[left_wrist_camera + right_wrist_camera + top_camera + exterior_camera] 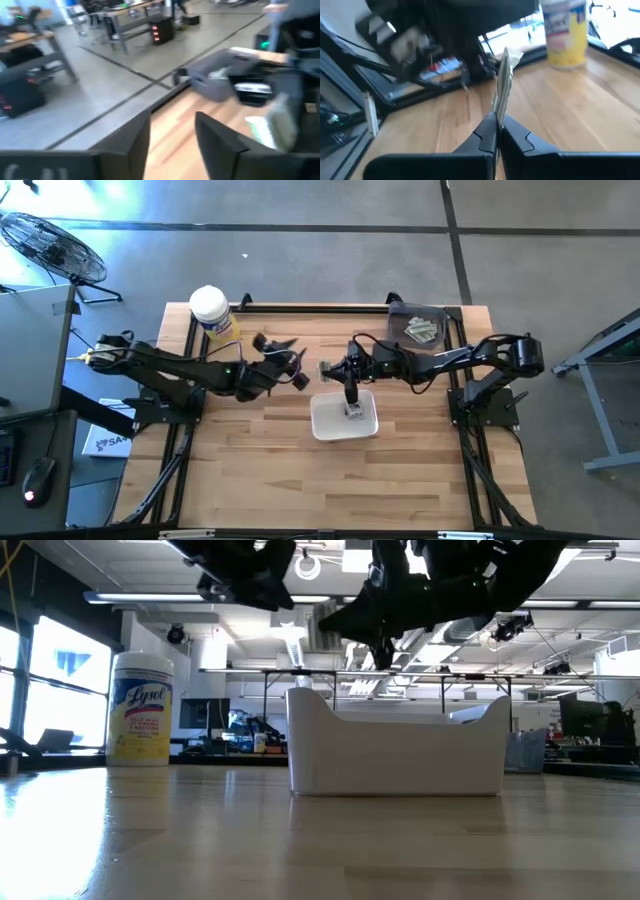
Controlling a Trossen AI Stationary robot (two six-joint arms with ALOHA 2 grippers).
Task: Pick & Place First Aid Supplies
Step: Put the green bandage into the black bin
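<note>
handover step looks in hand: right gripper (496, 131) has its jaws pinched shut on one pale strip packet (503, 82), which stands up edge-on out of the jaw tips. in the high view the right gripper (330, 369) sits above the bench, just beside the far edge of the white tray (322, 426), facing the left gripper (298, 372). left jaws stand apart with nothing between them; the same packet (278, 121) hangs off to one side of them, clear of both fingers. rest of the supplies (421, 329) lie in the grey bin (438, 314) behind the right jaws and in the white tray. judgement: next move needs the right jaws carried over the tray interior and low before letting go, since a thin packet dropped from height may flutter past the rim.
</note>
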